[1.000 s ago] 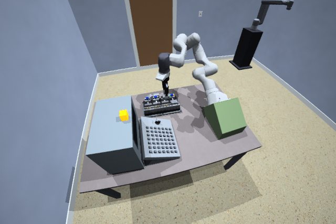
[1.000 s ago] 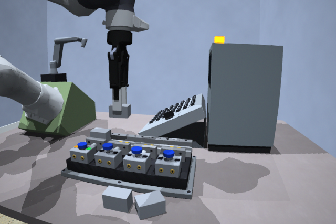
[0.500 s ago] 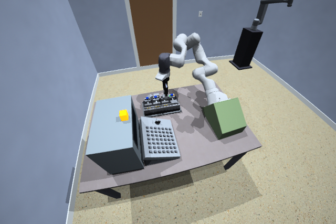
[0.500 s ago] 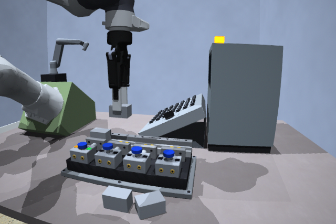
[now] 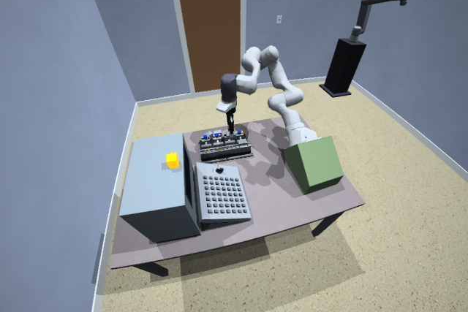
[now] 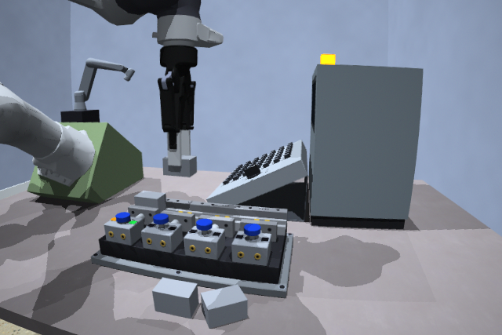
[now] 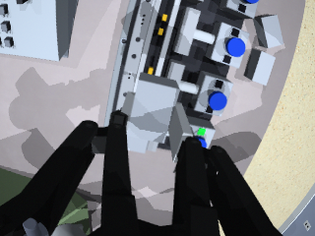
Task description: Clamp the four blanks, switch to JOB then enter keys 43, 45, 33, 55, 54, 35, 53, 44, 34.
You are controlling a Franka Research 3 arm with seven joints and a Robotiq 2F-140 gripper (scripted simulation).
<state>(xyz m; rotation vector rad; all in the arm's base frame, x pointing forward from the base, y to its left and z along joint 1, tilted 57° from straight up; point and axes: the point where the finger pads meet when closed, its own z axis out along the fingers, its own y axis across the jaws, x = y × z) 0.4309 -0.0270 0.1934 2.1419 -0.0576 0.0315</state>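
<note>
Nearest the exterior camera I see two spare blanks (image 6: 175, 296) on the table (image 6: 405, 282), just in front of the vise fixture (image 6: 194, 268). First station's green lens (image 6: 132, 222) is lit with a blank (image 6: 150, 199) on its rails; the other three look empty. Above and behind, my gripper (image 6: 176, 136) is pinching a blank (image 6: 180, 165), hanging clear of the rails. Keypad (image 6: 263, 169) and cabinet (image 6: 365, 140) beyond, amber lamp (image 6: 327, 59) lit. Risks, as I judge them: the held blank looks skewed in the fingers, so it could land off-centre, stick out, still show green.
</note>
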